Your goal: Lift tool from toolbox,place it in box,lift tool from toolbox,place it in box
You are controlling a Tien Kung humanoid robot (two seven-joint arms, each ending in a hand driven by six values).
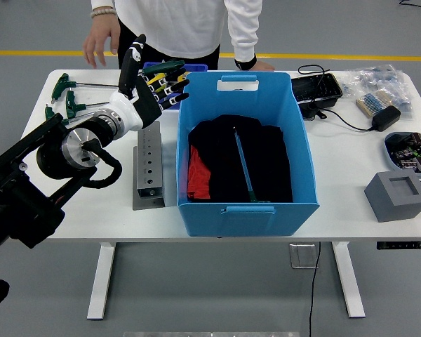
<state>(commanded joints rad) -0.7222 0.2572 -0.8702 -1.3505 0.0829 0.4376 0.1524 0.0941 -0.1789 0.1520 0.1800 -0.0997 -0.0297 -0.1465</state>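
Left hand [149, 88] hovers fingers spread, gripping a dark green tool handle, above the grey perforated metal toolbox [148, 167]. Green T-handle tools [69, 105] lie left of it; a slim teal tool [242, 168] rests on dark cloth inside the blue plastic box [244, 147].

Grey floor [42, 28], smooth, evenly lit, no hard shadows. Yellow line [337, 56] painted across floor behind counter, running left to right. White counter [91, 210] on white legs [100, 281], crossbar beneath top. Small grey control panel [405, 245] at counter's right front edge. Black cable [313, 295] hanging below counter toward floor.
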